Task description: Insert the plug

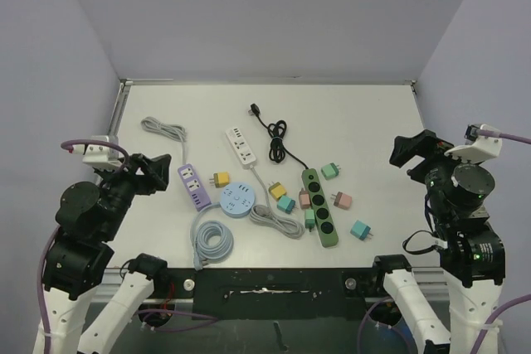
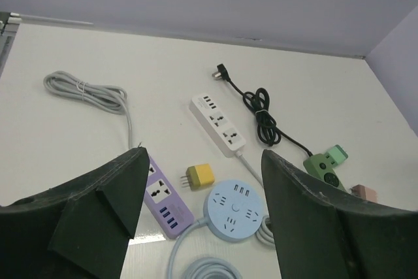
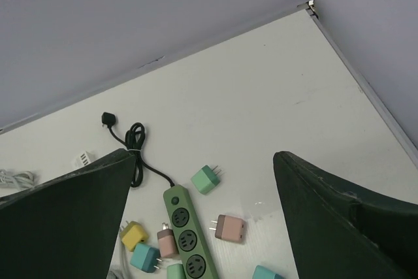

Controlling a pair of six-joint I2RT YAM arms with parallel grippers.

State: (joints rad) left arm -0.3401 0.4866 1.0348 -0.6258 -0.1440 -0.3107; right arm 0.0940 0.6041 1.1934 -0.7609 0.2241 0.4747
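Four power strips lie mid-table: purple (image 1: 192, 186), white (image 1: 241, 146), round blue (image 1: 239, 200) and green (image 1: 320, 207). Several small loose plugs lie around them, among them a yellow one (image 1: 221, 179) (image 2: 199, 176), a mint one (image 1: 329, 171) (image 3: 208, 179) and a pink one (image 1: 342, 201) (image 3: 229, 227). My left gripper (image 1: 158, 173) (image 2: 204, 153) is open and empty, held above the table left of the purple strip (image 2: 164, 200). My right gripper (image 1: 411, 151) (image 3: 204, 155) is open and empty, raised at the right, away from the green strip (image 3: 187, 234).
A black cord (image 1: 278, 138) runs from the green strip toward the back. Grey cords lie at the back left (image 1: 164, 130), coiled at the front (image 1: 211, 242) and beside the blue strip (image 1: 274, 221). Walls close the back and both sides.
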